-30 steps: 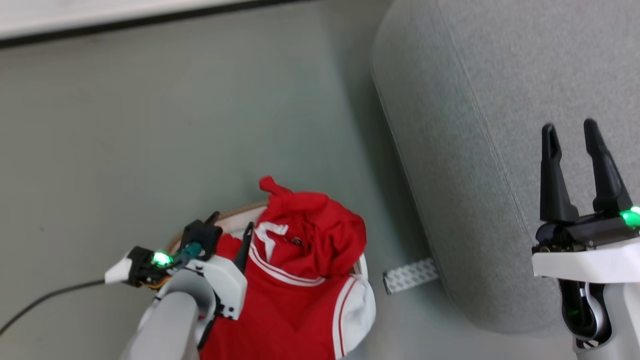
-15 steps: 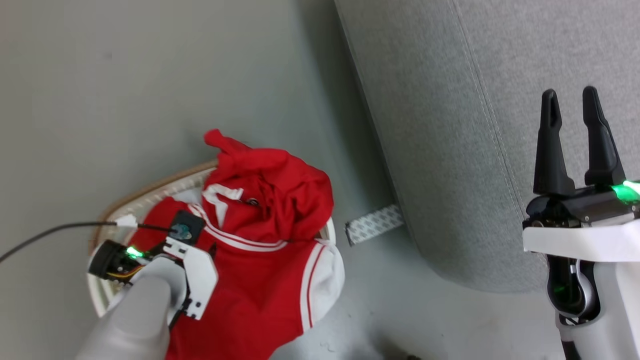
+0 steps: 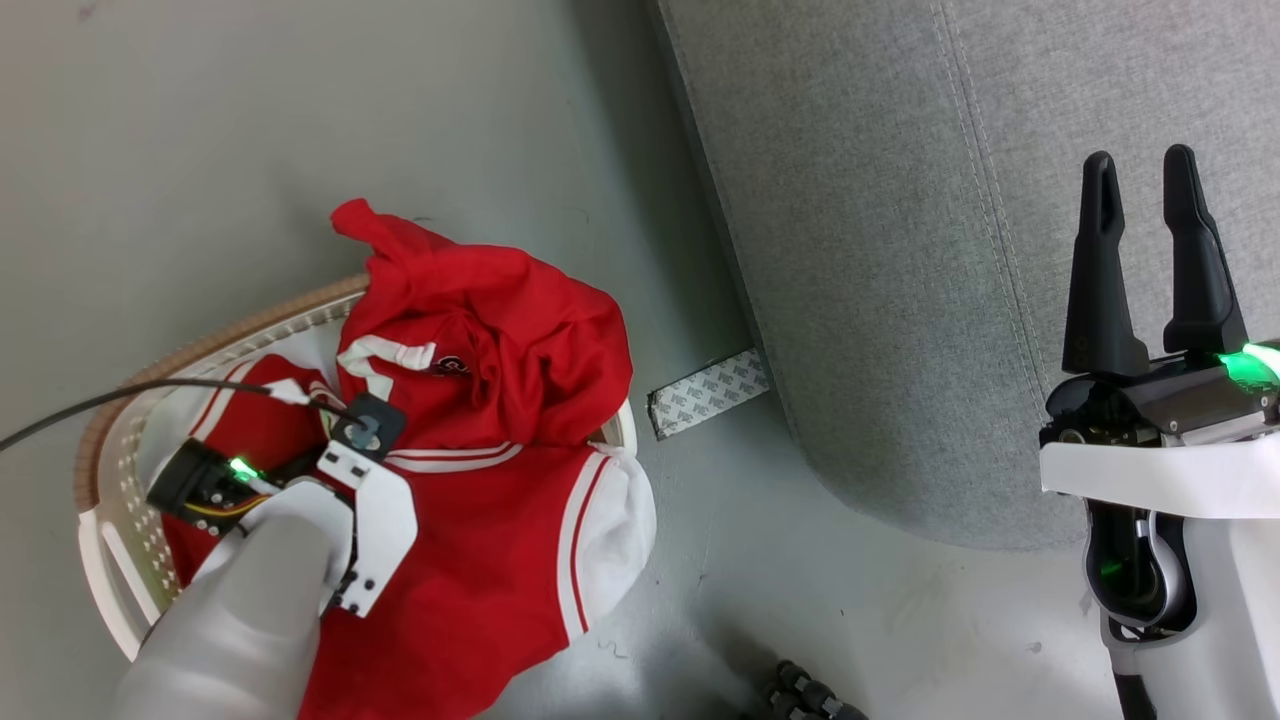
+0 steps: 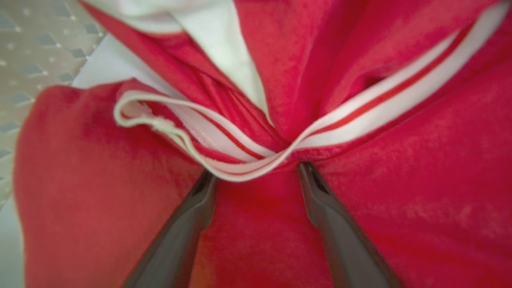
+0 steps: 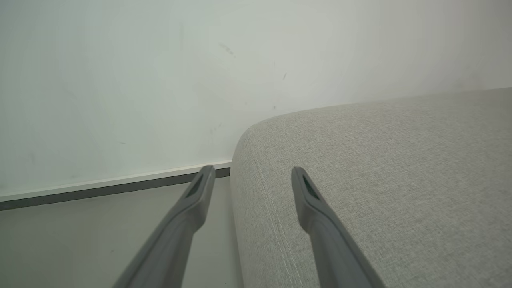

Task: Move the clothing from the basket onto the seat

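Observation:
The red clothing (image 3: 480, 400) with white stripe trim is heaped in the cream basket (image 3: 200, 350) at the lower left and spills over its near and right rim. My left arm (image 3: 300, 560) reaches down into it, its fingers hidden under the wrist in the head view. In the left wrist view my left gripper (image 4: 256, 171) is open, its tips pressed into the clothing (image 4: 380, 180) just under a fold of striped trim; the holed basket wall (image 4: 24, 60) shows behind. My right gripper (image 3: 1139, 158) stands open and empty over the grey seat (image 3: 900, 250), also seen from the right wrist as gripper (image 5: 253, 171) and seat (image 5: 380, 180).
A patterned strip of tape (image 3: 708, 392) lies on the grey floor between basket and seat. A black cable (image 3: 100, 398) runs from the left arm to the left edge. A dark ribbed object (image 3: 800, 695) sits at the bottom. A white wall with a baseboard (image 5: 100, 188) stands beyond the seat.
The head camera has tilted, so the whole picture shifted. My left arm has dropped lower into the basket, its fingers now under the wrist. The right gripper stays open.

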Controlling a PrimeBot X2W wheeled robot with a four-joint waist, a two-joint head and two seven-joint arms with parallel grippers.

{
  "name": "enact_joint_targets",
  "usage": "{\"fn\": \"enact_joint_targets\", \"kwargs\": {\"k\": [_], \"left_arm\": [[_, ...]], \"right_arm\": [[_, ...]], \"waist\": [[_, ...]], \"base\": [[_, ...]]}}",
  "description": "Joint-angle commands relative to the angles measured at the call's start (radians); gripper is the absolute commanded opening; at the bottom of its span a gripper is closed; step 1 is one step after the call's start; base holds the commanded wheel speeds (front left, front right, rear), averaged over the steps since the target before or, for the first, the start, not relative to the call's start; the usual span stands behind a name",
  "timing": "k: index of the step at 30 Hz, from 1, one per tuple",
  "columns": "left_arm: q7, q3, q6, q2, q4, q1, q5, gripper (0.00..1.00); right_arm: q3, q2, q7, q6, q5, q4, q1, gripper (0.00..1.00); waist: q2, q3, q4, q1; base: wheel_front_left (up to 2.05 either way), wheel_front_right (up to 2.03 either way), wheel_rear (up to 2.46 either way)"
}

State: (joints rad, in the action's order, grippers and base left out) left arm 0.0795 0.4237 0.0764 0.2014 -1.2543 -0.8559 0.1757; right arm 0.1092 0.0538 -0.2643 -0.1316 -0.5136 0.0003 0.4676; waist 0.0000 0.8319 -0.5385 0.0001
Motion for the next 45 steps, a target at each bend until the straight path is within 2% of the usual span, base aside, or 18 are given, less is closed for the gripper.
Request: {"fn": "enact_joint_targets", "kwargs": {"k": [1, 3, 7, 8, 9, 10, 11, 21, 27, 37, 45], "left_arm": [[0.020, 0.008, -0.008, 0.014, -0.017, 0.004, 0.012, 1.00], [0.050, 0.025, -0.022, 0.018, -0.025, 0.011, 0.027, 1.00], [0.066, 0.049, -0.018, 0.017, -0.033, 0.010, 0.039, 1.00], [0.068, 0.051, -0.018, 0.016, -0.034, 0.009, 0.036, 0.87], [0.067, 0.055, -0.017, 0.014, -0.035, 0.007, 0.036, 0.46], [0.065, 0.058, -0.018, 0.012, -0.035, 0.004, 0.036, 0.14], [0.060, 0.060, -0.018, 0.009, -0.034, 0.001, 0.034, 0.00], [-0.027, 0.037, -0.049, 0.009, -0.028, 0.025, -0.027, 0.00], [-0.122, 0.019, -0.060, -0.054, -0.026, 0.074, -0.071, 0.00], [-0.268, 0.003, -0.013, -0.134, -0.009, 0.135, -0.156, 0.00], [-0.332, 0.014, 0.025, -0.151, 0.064, 0.225, -0.251, 0.00]], "right_arm": [[-0.004, -0.003, 0.000, 0.002, -0.016, -0.003, -0.011, 1.00], [-0.004, -0.004, 0.000, 0.002, -0.019, -0.004, -0.013, 1.00], [-0.001, -0.004, 0.000, 0.002, -0.027, -0.003, -0.008, 1.00], [0.001, -0.004, 0.000, 0.002, -0.027, -0.003, -0.005, 1.00], [0.002, -0.004, 0.000, 0.002, -0.029, -0.002, -0.003, 1.00], [0.004, -0.004, 0.000, 0.002, -0.030, -0.001, -0.001, 1.00], [0.005, -0.004, 0.000, 0.002, -0.031, 0.001, 0.001, 1.00], [0.036, -0.003, 0.000, 0.002, -0.030, 0.025, 0.032, 1.00], [0.017, 0.003, 0.000, 0.002, 0.018, 0.041, 0.006, 1.00], [0.012, 0.086, 0.000, 0.002, 0.045, 0.059, -0.070, 1.00], [0.031, 0.145, 0.000, 0.002, 0.046, 0.087, -0.142, 1.00]], "waist": [[0.0000, 0.003, 0.001, -0.0001], [0.0000, 0.006, 0.002, -0.0001], [0.0000, 0.013, 0.003, -0.0001], [0.0000, 0.015, 0.004, -0.0001], [0.0000, 0.015, 0.004, -0.0001], [0.0000, 0.016, 0.004, -0.0001], [0.0000, 0.016, 0.004, -0.0001], [0.0000, -0.041, -0.008, -0.0001], [0.0000, -0.161, 0.050, -0.0001], [0.0000, -0.404, 0.179, -0.0001], [0.0000, -0.585, 0.265, -0.0001]], "base": [[0.00, 0.00, 0.00], [0.00, 0.00, 0.00], [0.00, 0.00, 0.00], [0.00, 0.00, 0.00], [0.00, 0.00, 0.00], [0.00, 0.00, 0.00], [0.00, 0.00, 0.00], [0.00, 0.00, 0.00], [0.00, 0.00, 0.00], [0.00, 0.00, 0.00], [0.00, 0.00, 0.00]]}}
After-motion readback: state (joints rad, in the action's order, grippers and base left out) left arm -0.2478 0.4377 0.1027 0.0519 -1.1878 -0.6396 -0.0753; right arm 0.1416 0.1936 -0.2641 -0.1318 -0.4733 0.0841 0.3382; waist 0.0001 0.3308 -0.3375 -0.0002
